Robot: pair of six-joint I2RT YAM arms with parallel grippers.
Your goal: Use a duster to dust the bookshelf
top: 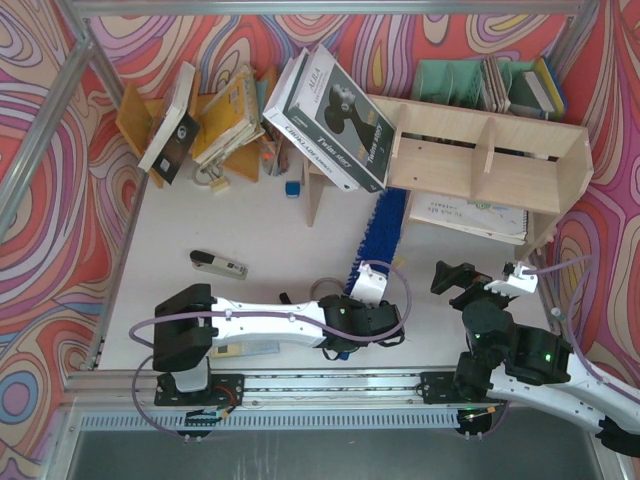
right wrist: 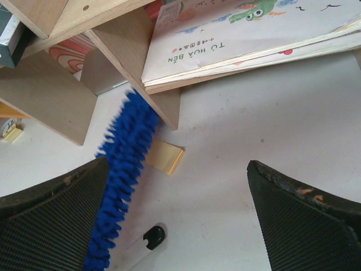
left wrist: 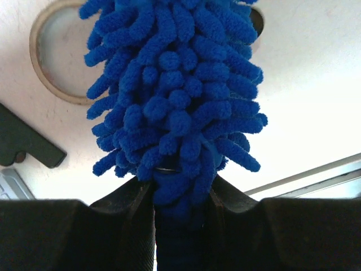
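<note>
The fluffy blue duster (top: pixel 375 232) slants across the table, its far end at the foot of the plywood bookshelf (top: pixel 480 150). My left gripper (top: pixel 352 288) is shut on its near end. In the left wrist view the blue strands (left wrist: pixel 175 96) fan out above the jaws (left wrist: pixel 180 197), which clamp the fluffy blue near end. My right gripper (top: pixel 462 280) stands open in front of the shelf, holding nothing. Its wrist view shows the duster (right wrist: pixel 121 175) beside the left finger, its tip against a shelf (right wrist: pixel 141 73) upright, while the gripper (right wrist: pixel 177 214) hangs over bare table.
Flat picture books (right wrist: pixel 242 39) lie on the lower tier. A yellow note pad (right wrist: pixel 166 155) and a black-capped marker (right wrist: pixel 153 237) lie near the duster. A tape roll (left wrist: pixel 56 56) sits under it. A teal organizer (top: pixel 450 80), a leaning box (top: pixel 330 105) and an orange book rack (top: pixel 140 120) line the back.
</note>
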